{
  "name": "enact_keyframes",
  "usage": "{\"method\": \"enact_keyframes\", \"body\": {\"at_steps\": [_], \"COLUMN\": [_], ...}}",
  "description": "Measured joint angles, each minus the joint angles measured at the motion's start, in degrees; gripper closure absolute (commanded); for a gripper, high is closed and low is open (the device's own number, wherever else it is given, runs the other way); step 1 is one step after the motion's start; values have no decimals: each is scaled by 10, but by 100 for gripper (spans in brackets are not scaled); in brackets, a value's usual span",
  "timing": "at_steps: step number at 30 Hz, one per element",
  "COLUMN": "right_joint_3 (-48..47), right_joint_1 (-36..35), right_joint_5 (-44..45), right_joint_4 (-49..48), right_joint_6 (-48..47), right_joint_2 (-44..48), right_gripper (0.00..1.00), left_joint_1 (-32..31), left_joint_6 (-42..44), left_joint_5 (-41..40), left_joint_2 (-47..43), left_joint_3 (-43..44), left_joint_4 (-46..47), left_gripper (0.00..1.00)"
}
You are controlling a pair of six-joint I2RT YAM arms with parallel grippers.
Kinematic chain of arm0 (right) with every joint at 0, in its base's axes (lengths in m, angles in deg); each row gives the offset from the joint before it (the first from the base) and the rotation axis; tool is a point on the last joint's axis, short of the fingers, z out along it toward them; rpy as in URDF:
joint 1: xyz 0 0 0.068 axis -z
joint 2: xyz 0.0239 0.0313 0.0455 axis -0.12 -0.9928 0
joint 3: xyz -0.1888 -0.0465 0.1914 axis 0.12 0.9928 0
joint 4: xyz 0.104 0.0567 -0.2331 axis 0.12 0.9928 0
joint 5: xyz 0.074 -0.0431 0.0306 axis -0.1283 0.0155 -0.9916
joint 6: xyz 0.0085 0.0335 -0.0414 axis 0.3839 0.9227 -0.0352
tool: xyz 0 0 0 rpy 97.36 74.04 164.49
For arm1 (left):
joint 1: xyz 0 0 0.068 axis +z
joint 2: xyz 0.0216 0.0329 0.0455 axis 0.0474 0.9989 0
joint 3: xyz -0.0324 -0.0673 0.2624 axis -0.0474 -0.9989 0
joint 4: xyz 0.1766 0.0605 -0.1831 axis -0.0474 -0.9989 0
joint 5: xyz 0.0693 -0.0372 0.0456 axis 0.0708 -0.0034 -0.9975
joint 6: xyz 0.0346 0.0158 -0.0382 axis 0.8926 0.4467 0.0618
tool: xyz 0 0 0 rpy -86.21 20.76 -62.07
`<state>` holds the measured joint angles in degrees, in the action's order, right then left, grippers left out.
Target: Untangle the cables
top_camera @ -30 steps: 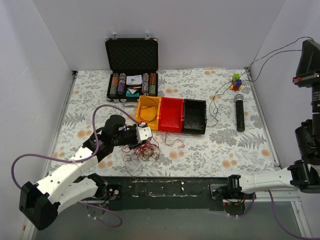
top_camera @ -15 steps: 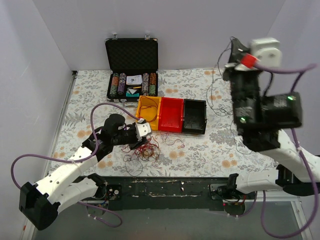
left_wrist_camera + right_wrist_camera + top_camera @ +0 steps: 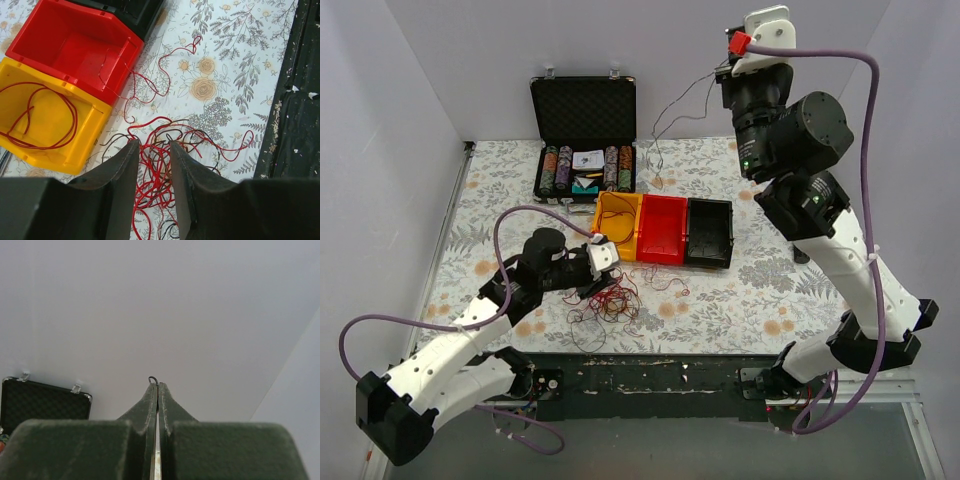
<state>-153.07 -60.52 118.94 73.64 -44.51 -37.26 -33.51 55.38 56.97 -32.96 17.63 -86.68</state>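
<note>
The cables lie as a loose nest of red and dark thin wires on the flowered cloth in front of the bins. My left gripper hangs just above the nest. In the left wrist view its jaws stand a little apart, astride the red strands, clamping nothing. My right gripper is raised high near the back wall. It is shut on one thin dark cable, which trails down and to the left towards the table. Another red cable lies coiled in the yellow bin.
A yellow bin, a red bin and a black bin stand in a row behind the nest. An open black case of chips sits at the back. The right arm's links tower over the table's right half.
The right arm has swung across from the right edge to high over the back, carrying the dark cable to the left. The left gripper has hardly moved and its jaws have narrowed slightly.
</note>
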Motion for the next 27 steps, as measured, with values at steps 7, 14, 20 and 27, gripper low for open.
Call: {"method": "enact_keyframes", "body": {"at_steps": [7, 14, 20, 27], "right_joint_3": [44, 45, 42, 47], "right_joint_1": [70, 121, 170, 198], "right_joint_5": [-44, -87, -118, -137], "right_joint_4": [9, 47, 66, 75], "right_joint_6": [58, 108, 147, 178], "right_joint_2": [12, 7, 6, 6], "right_gripper": [99, 99, 99, 99], "left_joint_1": [0, 0, 0, 0], "left_joint_6": [0, 2, 0, 0], "left_joint_5": [-3, -6, -8, -8], "left_joint_2": [-10, -13, -16, -18], "left_joint_3": [-2, -11, -12, -12], "left_joint_4": [0, 0, 1, 1], "left_gripper": [70, 71, 72, 72]}}
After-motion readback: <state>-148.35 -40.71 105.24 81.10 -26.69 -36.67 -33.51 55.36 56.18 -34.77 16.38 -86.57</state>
